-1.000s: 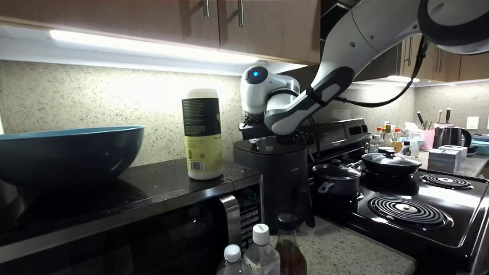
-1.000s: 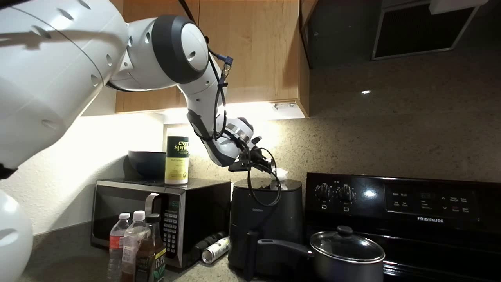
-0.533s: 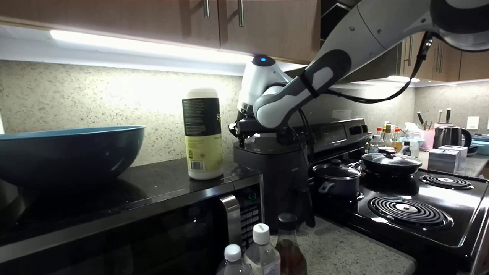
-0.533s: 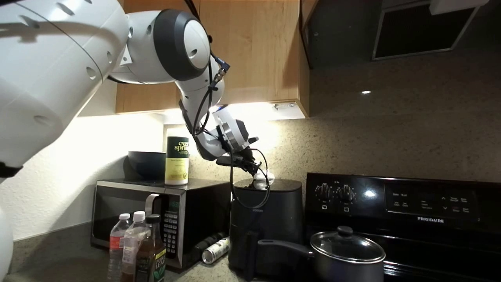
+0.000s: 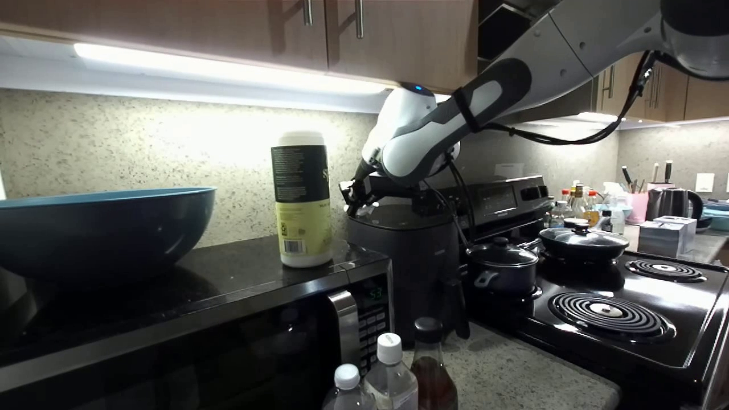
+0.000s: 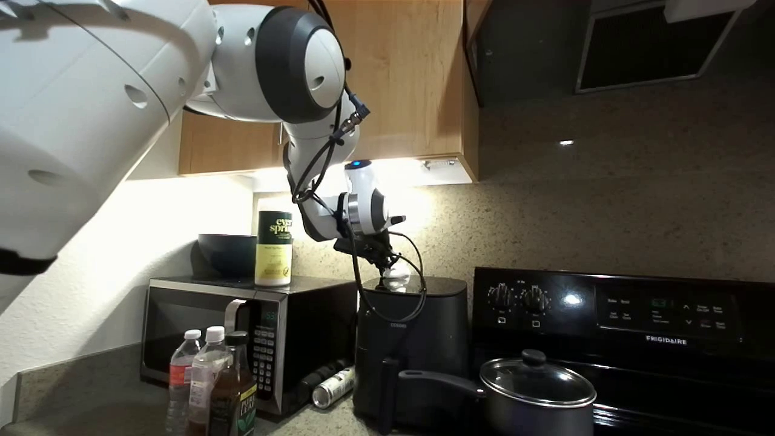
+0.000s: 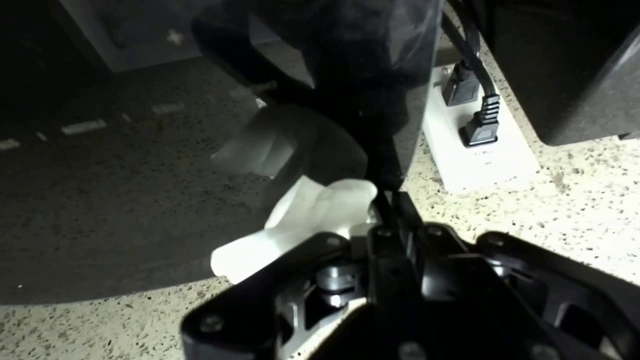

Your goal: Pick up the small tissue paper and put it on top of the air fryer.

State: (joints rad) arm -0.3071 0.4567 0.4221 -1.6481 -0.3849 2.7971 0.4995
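The small tissue paper [image 6: 398, 274], a white crumpled wad, is on the rear left part of the glossy top of the black air fryer [image 6: 418, 339]. It is partly hidden in an exterior view [image 5: 367, 209]. My gripper [image 6: 384, 269] points down at the fryer top, right beside the tissue. In the wrist view my gripper [image 7: 391, 200] has its fingers together, tips at the glossy top, where their reflection meets them. The tissue [image 7: 325, 207] lies along the outer side of the left finger and seems to touch it. I see none between the fingers.
A microwave [image 6: 327, 303] stands beside the fryer, bearing a yellow-and-black canister [image 5: 302, 199] and a dark bowl [image 5: 102, 228]. Bottles [image 5: 393, 370] stand in front. A lidded pot [image 6: 536, 399] is on the stove. Cupboards [image 6: 393, 79] hang above. A wall outlet [image 7: 480, 145] is behind.
In an exterior view, my gripper has tipped from near level to pointing down and moved left across the fryer top. The tissue has moved left with it.
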